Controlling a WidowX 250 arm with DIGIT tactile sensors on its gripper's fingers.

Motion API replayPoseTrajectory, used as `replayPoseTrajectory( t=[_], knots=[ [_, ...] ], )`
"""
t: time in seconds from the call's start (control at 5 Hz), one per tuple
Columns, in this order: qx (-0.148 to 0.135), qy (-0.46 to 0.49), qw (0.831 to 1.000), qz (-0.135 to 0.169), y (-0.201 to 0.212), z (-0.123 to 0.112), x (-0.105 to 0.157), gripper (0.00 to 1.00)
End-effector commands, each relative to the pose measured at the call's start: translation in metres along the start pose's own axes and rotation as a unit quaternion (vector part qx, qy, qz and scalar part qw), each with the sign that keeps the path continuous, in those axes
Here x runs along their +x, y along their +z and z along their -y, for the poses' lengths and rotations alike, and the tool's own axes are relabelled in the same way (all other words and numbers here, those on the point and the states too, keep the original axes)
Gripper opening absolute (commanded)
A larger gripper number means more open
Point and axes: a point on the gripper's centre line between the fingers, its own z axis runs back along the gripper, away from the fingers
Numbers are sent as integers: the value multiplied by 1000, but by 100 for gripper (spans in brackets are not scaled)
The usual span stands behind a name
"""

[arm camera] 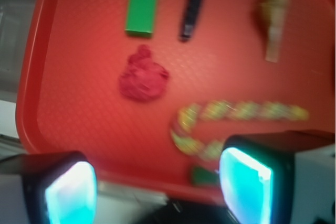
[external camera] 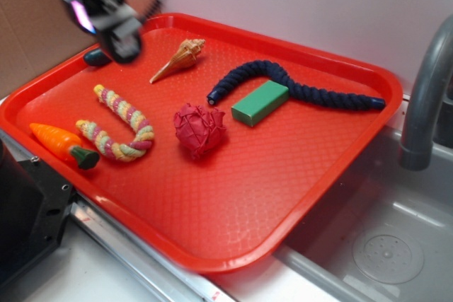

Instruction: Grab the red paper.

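Observation:
The red paper [external camera: 200,129] is a dark crimson crumpled ball lying near the middle of the bright red tray [external camera: 233,203]. In the wrist view the red paper [arm camera: 143,78] sits well ahead of the fingers, below the green block [arm camera: 142,7]. My gripper [external camera: 117,30] hangs high above the tray's far left corner, well away from the ball. It is open: the two glowing pads [arm camera: 71,192] stand wide apart with nothing between them, and my gripper [arm camera: 157,190] looks down on the tray's edge.
On the tray lie a green block [external camera: 260,102], a dark blue rope [external camera: 297,90], a seashell [external camera: 180,58], a striped curved rope [external camera: 120,129] and a toy carrot [external camera: 62,144]. A grey faucet [external camera: 425,90] and sink [external camera: 368,238] stand at the right.

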Motion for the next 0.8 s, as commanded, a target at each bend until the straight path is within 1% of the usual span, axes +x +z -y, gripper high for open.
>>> replayPoseTrajectory(
  t=[0.0,0.2,0.4,0.6],
  knots=[
    [-25,-100,993,59,-87,22,25,100],
    [78,-137,986,55,-134,14,39,100],
    [98,-126,985,60,-139,7,44,100],
    [87,-142,982,91,-99,17,38,100]
  ],
)
